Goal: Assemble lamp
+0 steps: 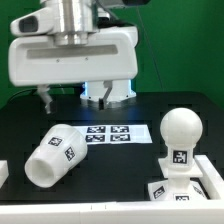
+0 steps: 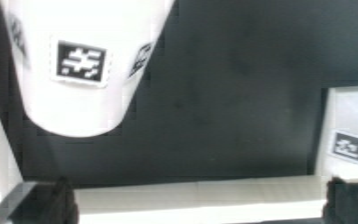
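Observation:
The white tapered shade [image 1: 55, 155] lies on its side on the black table at the exterior view's left, tags showing. The round-headed bulb [image 1: 180, 128] stands upright on the blocky base [image 1: 190, 185] at the exterior view's right. My gripper [image 1: 72, 95] hangs above the table behind the shade, touching nothing. In the wrist view the shade [image 2: 78, 60] and a corner of the base [image 2: 350, 130] show. The gripper [image 2: 197, 205] is open and empty, and its dark fingertips [image 2: 34, 205] stand wide apart.
The marker board [image 1: 110, 133] lies flat between the shade and the base. A white strip [image 2: 194, 190] runs across the wrist view under the fingers. A white block [image 1: 3, 172] sits at the exterior view's left edge.

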